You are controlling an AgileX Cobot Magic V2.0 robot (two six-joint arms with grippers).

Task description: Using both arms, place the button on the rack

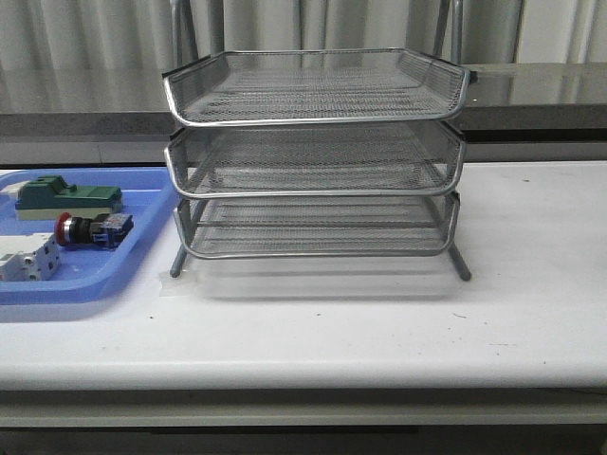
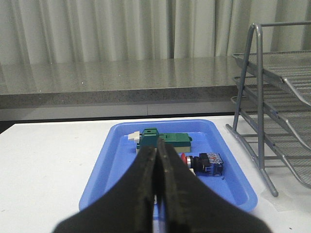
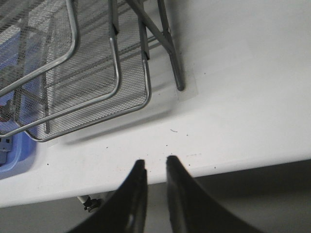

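Note:
The button (image 1: 92, 229), with red cap, black body and blue rear block, lies on its side in the blue bin (image 1: 85, 284) left of the rack (image 1: 313, 121). The rack is a silver wire-mesh organiser with three stacked trays, all empty. In the left wrist view my left gripper (image 2: 156, 148) is shut and empty, apart from the button (image 2: 206, 163), which lies in the bin (image 2: 116, 160) beyond it. My right gripper (image 3: 154, 162) is open by a narrow gap and empty, over the table's front edge near the rack's lowest tray (image 3: 116, 63). Neither gripper shows in the front view.
A green rectangular block (image 1: 66, 195) lies at the back of the bin and a white terminal block (image 1: 27, 258) at its front left. The rack's frame leg (image 2: 260, 97) stands right of the bin. A grey ledge and curtains run behind the table.

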